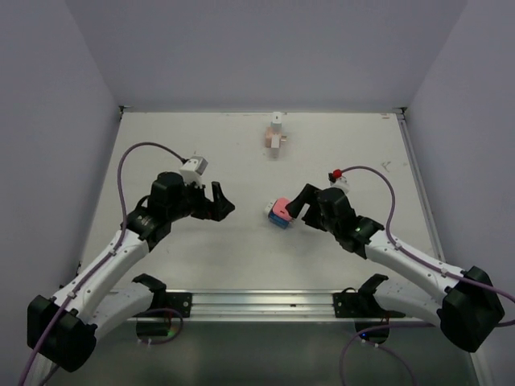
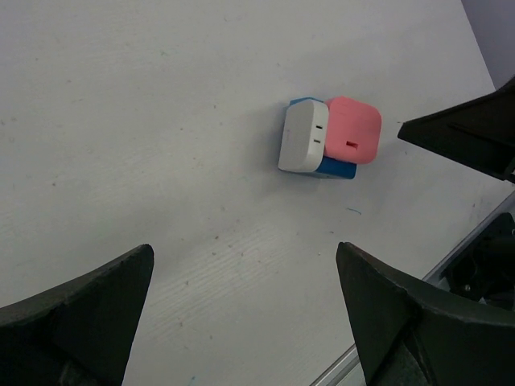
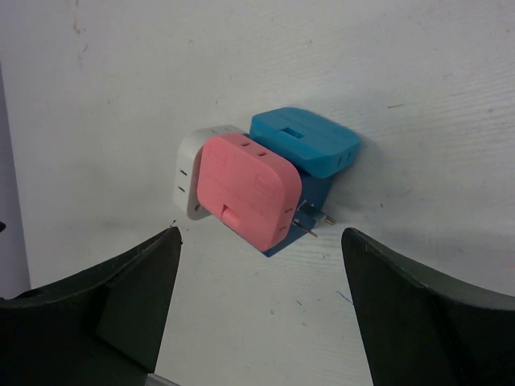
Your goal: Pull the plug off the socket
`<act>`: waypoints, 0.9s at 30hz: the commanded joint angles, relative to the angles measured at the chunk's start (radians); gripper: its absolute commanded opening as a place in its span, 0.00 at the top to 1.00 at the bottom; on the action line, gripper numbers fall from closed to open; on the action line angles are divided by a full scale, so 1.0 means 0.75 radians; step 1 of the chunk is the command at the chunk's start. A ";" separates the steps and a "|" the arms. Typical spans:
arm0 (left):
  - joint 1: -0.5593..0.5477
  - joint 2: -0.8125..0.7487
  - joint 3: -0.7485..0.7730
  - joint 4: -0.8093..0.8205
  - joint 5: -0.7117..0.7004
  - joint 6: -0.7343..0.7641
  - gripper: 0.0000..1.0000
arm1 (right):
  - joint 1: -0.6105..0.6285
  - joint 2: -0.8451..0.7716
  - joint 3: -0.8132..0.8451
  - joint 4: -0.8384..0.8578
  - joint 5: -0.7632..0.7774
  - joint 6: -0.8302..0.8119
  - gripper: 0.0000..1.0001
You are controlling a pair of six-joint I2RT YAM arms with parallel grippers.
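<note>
A cluster of adapters lies in the middle of the table: a pink plug, a white block and a blue socket block, joined together, with metal prongs showing at the lower right of the cluster. It also shows in the left wrist view. My right gripper is open, just right of the cluster, its fingers above the table and short of the pink plug, not touching it. My left gripper is open and empty, well to the left of the cluster.
A beige and white plug pair stands at the back centre. A metal rail runs along the near edge. Grey walls enclose the table on three sides. One right finger shows in the left wrist view.
</note>
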 commanded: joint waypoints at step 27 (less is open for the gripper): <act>-0.470 0.599 0.211 0.469 -0.351 -0.178 0.22 | -0.238 0.529 0.091 0.499 -0.670 -0.435 0.43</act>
